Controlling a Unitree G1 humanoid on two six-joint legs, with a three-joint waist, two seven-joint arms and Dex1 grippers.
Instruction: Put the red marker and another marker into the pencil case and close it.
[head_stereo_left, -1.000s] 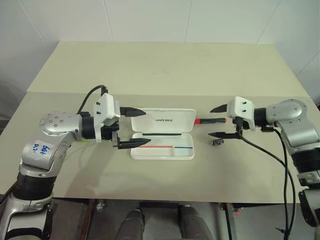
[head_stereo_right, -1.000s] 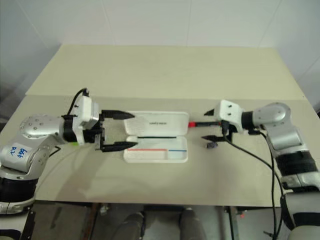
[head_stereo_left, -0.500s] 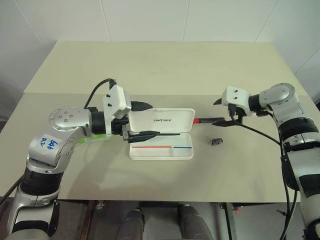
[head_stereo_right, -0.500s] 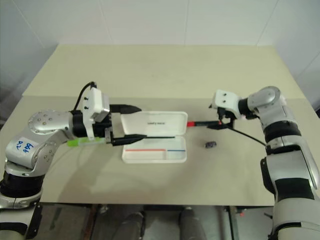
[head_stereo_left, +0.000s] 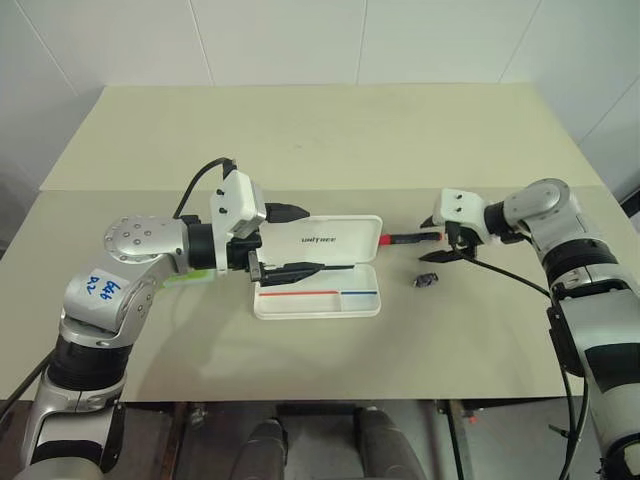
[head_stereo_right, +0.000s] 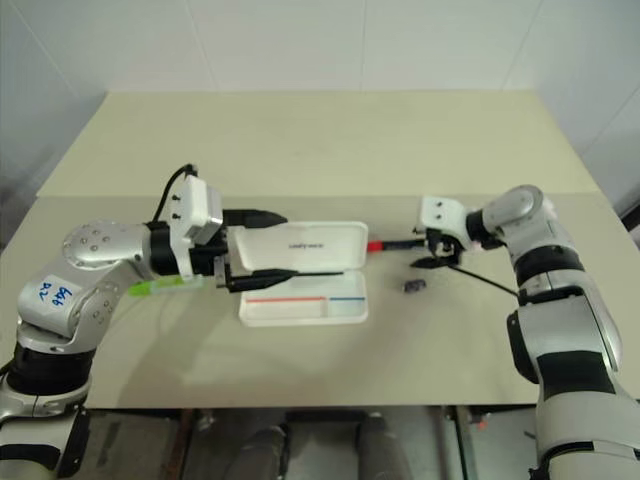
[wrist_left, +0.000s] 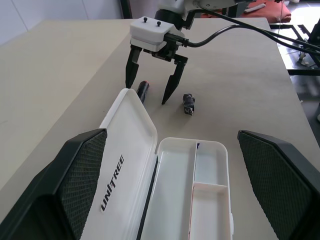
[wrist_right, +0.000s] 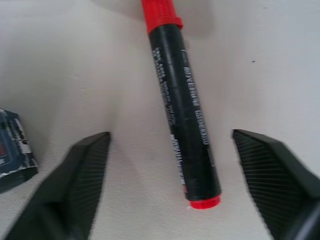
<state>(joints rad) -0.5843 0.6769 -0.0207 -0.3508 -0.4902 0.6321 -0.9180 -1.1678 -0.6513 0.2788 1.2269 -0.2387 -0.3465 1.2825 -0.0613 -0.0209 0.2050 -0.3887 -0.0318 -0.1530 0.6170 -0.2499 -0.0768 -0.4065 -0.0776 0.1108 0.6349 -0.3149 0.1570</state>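
The pencil case (head_stereo_left: 318, 300) lies open at mid-table, its white lid (head_stereo_left: 322, 240) tilted up behind the tray. My left gripper (head_stereo_left: 313, 239) is open, one finger behind the lid's left end and one in front; the left wrist view shows the lid (wrist_left: 122, 170) and tray between its fingers. The red marker (head_stereo_left: 405, 238) lies on the table just right of the lid. My right gripper (head_stereo_left: 422, 240) is open and straddles the marker (wrist_right: 185, 115) without touching it. A lime-green marker (head_stereo_right: 150, 286) lies partly hidden under my left arm.
A small dark object (head_stereo_left: 428, 280) sits on the table just in front of the right gripper. Two beige tabletops meet at a seam (head_stereo_left: 350, 188) behind the case. Black cables hang from both wrists.
My right gripper has dropped toward the table and now straddles the red marker, its fingers closer together. My left gripper has shifted right, around the lid's left end.
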